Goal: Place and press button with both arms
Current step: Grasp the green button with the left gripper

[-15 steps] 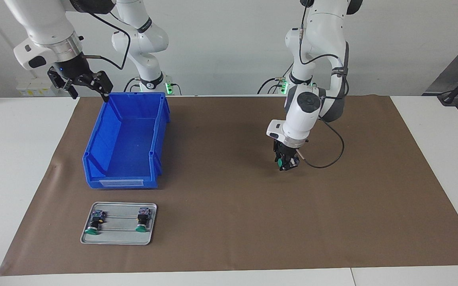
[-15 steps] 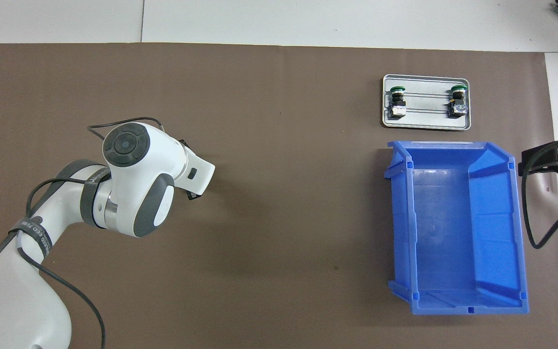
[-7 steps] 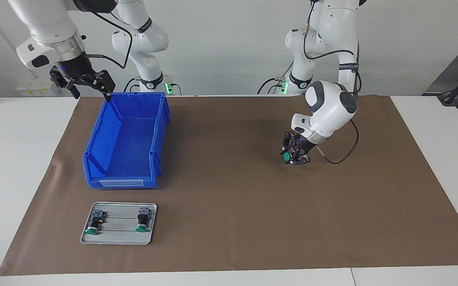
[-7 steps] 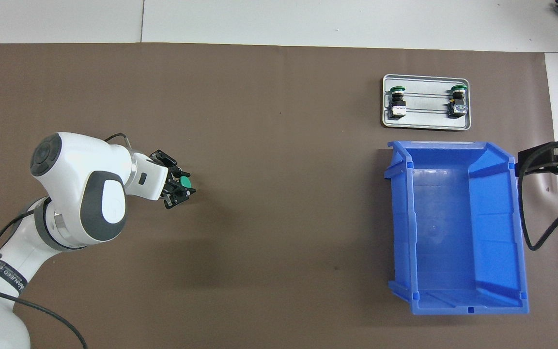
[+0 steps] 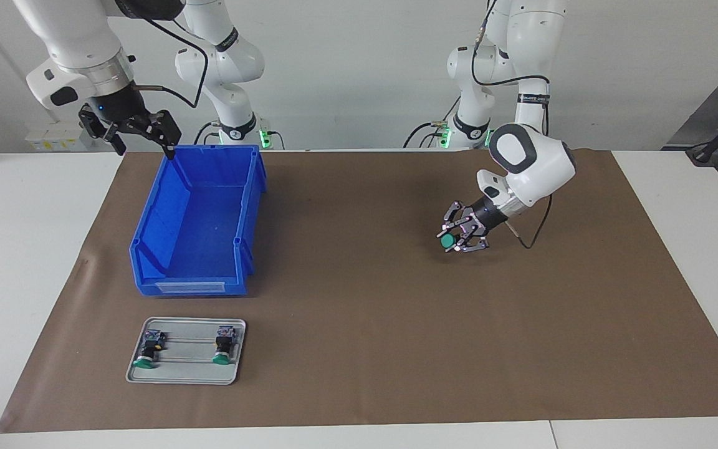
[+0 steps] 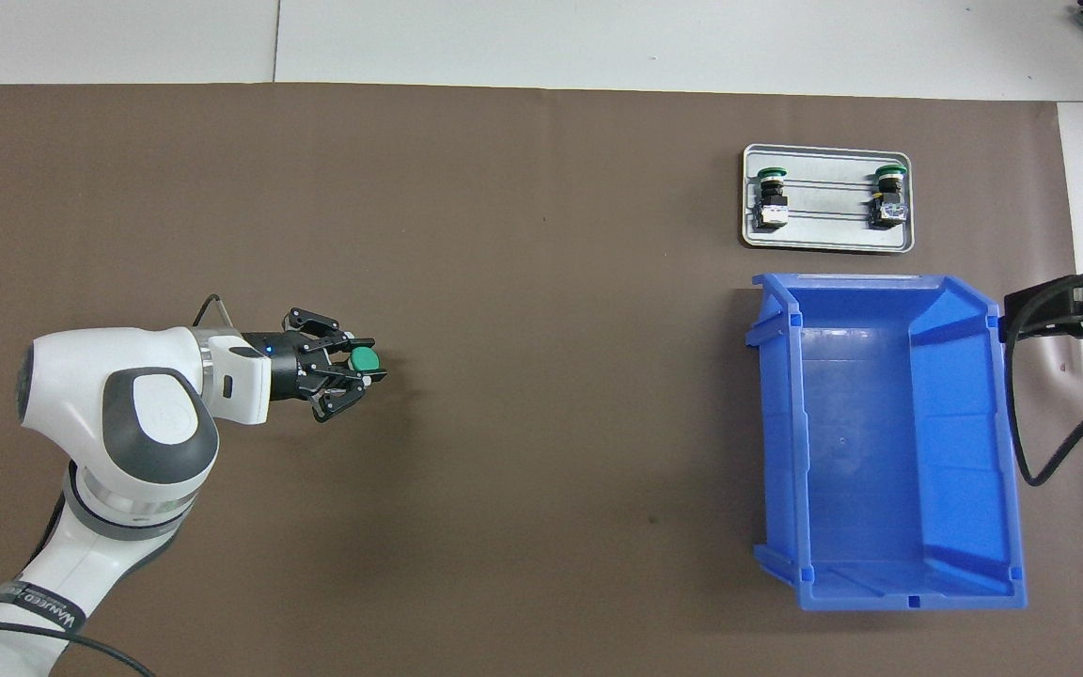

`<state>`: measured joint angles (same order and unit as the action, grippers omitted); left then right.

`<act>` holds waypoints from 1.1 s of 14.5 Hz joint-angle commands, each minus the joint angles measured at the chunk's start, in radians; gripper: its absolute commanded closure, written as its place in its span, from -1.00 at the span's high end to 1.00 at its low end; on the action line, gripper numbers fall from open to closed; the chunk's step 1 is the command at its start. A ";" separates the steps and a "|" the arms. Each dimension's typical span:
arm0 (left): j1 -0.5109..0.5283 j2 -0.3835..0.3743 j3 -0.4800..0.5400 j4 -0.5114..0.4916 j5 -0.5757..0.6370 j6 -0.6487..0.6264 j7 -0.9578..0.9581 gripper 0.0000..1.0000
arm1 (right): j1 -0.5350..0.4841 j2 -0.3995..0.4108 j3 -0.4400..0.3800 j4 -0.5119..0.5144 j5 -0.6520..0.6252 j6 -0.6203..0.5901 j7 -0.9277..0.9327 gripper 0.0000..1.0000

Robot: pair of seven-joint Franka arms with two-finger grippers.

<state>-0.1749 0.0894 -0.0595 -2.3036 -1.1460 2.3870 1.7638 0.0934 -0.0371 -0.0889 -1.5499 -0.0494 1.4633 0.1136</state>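
Brown paper mat (image 5: 359,349) covers a white table before a plain pale wall.

Held item: small push-button with round green mushroom cap and black body (image 5: 449,241), clamped in the left gripper (image 5: 457,239), fingers closed on the body, cap pointing outward. It hangs tilted above bare mat toward the left arm's end of the table; it does not touch the mat. In the overhead view the cap (image 6: 366,359) points toward 3 o'clock.

Risks, as judged:
- Wrist steeply angled; if released so, the button could land on its side and roll on its round cap.
- Grip is on a small cylinder; a turn of the wrist might let it slip.
- A press by the other arm on an unsupported button would likely tip it.

Outward: large blue plastic open bin (image 5: 200,221) sits well apart, at roughly 9 o'clock from the button in the facing view. Grey metal tray (image 5: 186,376) with two twin green-capped buttons (image 5: 149,349) (image 5: 224,347) lies at the bin's 6 o'clock.

Right gripper (image 5: 141,135) waits, jaws spread and empty, above the bin's end nearest the tray.
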 commanded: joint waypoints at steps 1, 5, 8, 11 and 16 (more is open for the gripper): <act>0.009 -0.056 -0.008 -0.077 -0.232 0.038 0.179 -1.00 | -0.012 -0.029 0.005 -0.039 0.034 0.019 -0.023 1.00; 0.009 -0.057 -0.010 -0.114 -0.519 0.028 0.383 -1.00 | -0.012 -0.029 0.005 -0.041 0.034 0.020 -0.026 1.00; 0.027 -0.033 -0.006 -0.140 -0.665 -0.073 0.541 -1.00 | -0.012 -0.033 0.005 -0.042 0.034 0.012 -0.026 1.00; 0.104 -0.016 -0.006 -0.190 -0.736 -0.210 0.670 -1.00 | -0.012 -0.033 0.005 -0.045 0.034 0.015 -0.026 1.00; 0.126 0.047 -0.006 -0.252 -0.949 -0.394 0.879 -1.00 | -0.011 -0.038 0.005 -0.056 0.034 0.015 -0.026 1.00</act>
<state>-0.0607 0.1143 -0.0606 -2.5349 -2.0244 2.0594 2.5718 0.0938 -0.0435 -0.0887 -1.5656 -0.0494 1.4636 0.1136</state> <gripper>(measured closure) 0.586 0.000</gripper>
